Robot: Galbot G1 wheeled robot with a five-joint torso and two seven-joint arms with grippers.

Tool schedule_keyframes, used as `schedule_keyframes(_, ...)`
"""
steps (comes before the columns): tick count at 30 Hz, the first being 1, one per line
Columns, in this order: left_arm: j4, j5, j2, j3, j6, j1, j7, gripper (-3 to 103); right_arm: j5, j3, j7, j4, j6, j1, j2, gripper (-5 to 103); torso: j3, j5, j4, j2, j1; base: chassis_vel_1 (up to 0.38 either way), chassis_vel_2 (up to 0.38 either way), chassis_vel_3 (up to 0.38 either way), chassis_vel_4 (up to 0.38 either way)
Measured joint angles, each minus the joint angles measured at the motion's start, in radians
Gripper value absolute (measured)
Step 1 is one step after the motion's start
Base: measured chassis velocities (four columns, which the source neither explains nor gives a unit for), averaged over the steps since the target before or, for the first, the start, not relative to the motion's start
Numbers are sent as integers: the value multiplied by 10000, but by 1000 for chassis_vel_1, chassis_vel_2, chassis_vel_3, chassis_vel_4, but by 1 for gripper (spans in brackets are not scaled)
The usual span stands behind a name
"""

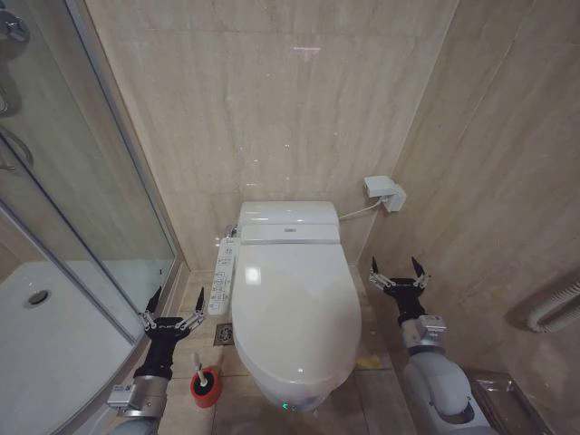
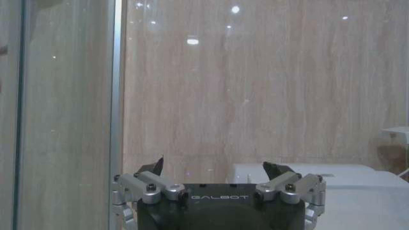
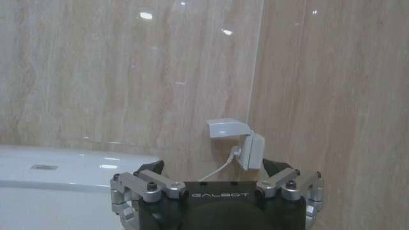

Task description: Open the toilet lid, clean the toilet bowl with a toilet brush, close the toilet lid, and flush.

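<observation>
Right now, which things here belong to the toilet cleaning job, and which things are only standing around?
For the job:
- toilet lid, closed
- toilet bowl under it
- toilet brush on the floor
- left gripper and right gripper, both open, empty

Only around:
- shower tray
- glass shower door
- wall socket box
- floor drain

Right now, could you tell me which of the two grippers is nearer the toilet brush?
The left gripper: it hangs open just above the toilet brush, while the right gripper is across the closed toilet lid.
</observation>
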Motion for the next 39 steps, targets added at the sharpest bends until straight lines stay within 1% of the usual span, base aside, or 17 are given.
schedule_keyframes(25,0,0,0,0,0,4,0,100,-17,-8,19,-15,9,0,0,100,-1,0,0,1,-2,-3,9,6,-3)
schedule_keyframes(30,0,0,0,0,0,1,0,100,-17,-8,19,-16,12,0,-1,100,-1,-2,-1,1,-3,-120,118,113,-133)
schedule_keyframes(33,0,0,0,0,0,-2,0,100,-17,-10,19,-16,12,1,-1,100,2,2,3,-1,5,-129,159,145,-170)
schedule_keyframes(34,0,0,0,1,0,-9,0,100,-18,-9,19,-16,14,4,-1,100,5,-6,-1,-3,12,-153,158,143,-100)
schedule_keyframes(36,-1,0,0,-1,0,-8,0,100,-18,-9,20,-16,16,6,-1,100,4,2,1,-3,11,-130,98,72,-70)
schedule_keyframes(38,0,0,0,0,0,-8,0,100,-17,-10,19,-16,16,4,-1,100,4,0,2,-3,9,-54,49,21,-20)
schedule_keyframes(39,-1,0,0,0,0,-7,0,100,-17,-9,20,-16,17,3,-1,100,3,-4,-2,-2,6,0,0,0,0)
